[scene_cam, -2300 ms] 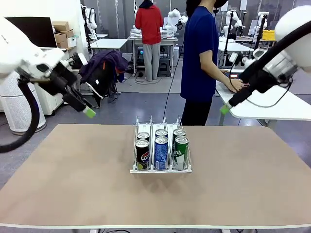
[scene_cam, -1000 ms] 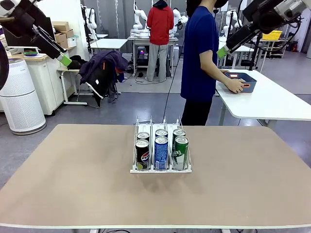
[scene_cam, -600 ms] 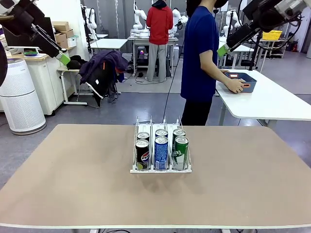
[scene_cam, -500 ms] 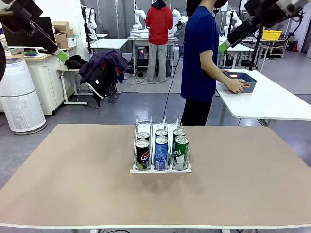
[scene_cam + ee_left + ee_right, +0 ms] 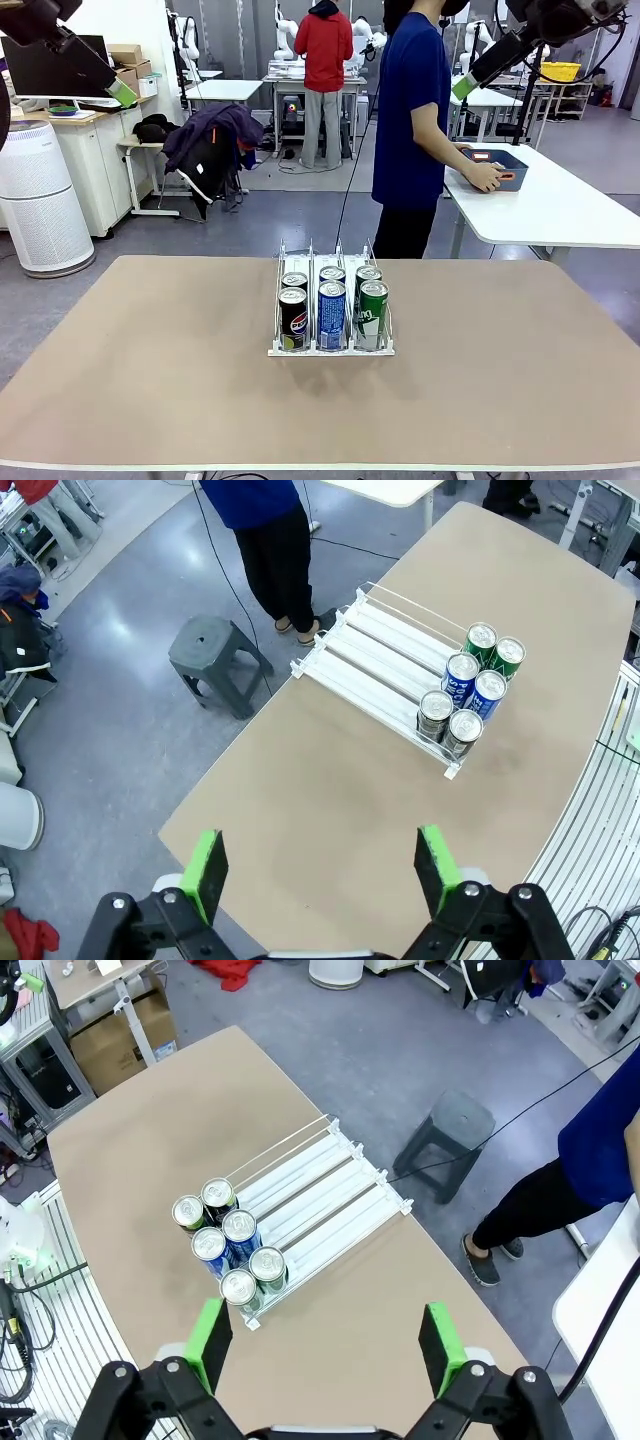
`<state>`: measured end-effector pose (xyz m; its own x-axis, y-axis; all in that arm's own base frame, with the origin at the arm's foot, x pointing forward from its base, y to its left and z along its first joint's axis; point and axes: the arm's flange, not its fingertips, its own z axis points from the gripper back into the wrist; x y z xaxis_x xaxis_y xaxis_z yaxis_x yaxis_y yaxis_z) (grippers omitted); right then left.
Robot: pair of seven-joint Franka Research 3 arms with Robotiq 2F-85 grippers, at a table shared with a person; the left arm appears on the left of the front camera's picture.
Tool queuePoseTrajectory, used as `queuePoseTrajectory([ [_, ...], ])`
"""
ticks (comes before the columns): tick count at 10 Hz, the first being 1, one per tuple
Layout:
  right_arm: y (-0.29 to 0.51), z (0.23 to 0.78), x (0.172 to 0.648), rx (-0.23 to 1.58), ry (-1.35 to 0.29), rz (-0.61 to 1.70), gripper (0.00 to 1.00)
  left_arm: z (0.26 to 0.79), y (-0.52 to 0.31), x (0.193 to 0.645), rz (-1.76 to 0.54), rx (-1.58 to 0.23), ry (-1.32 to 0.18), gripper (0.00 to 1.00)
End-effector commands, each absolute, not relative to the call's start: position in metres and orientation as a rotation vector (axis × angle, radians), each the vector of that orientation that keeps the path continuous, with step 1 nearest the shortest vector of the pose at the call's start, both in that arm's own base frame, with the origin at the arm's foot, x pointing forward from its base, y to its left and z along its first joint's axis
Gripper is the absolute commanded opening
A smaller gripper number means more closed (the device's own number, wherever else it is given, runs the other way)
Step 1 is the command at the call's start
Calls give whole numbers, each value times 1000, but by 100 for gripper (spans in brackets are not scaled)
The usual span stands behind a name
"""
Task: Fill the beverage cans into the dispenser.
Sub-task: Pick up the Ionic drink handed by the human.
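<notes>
Both arms parked high, nothing held. Left gripper (image 5: 320,865) far left, fingers spread wide. Dispenser (image 5: 330,351) mid-table (image 5: 150,380), six beverage cans at the lane fronts: two black Pepsi cans (image 5: 293,318) left lane, two blue cans (image 5: 331,315) middle, two green cans (image 5: 372,315) right; rear lanes bare. Right gripper (image 5: 324,1345) likewise spread. Likely waiting on supply. Next pick needs a fresh can, maybe from the blue tub (image 5: 505,160) under the person's hand (image 5: 487,176).

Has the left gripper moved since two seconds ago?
Yes. The left gripper rose up and leftward, from just above the table edge to beside the cardboard boxes.
</notes>
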<state>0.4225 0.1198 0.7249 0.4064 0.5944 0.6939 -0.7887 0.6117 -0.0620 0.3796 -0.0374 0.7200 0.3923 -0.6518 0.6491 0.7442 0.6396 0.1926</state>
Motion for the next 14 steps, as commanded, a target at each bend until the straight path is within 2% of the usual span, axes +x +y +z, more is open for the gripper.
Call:
queuePoseTrajectory([
  [1, 120, 727, 421, 300, -747, 887, 100, 717, -36, 381, -884, -136, -751, 100],
  [4, 120, 726, 422, 295, -744, 888, 100, 717, -36, 381, -884, -136, -751, 100],
  [7, 113, 747, 419, 319, -712, 932, 100, 717, -36, 381, -884, -136, -751, 100],
  [14, 95, 802, 416, 262, -820, 892, 100, 717, -36, 381, -884, -136, -751, 100],
])
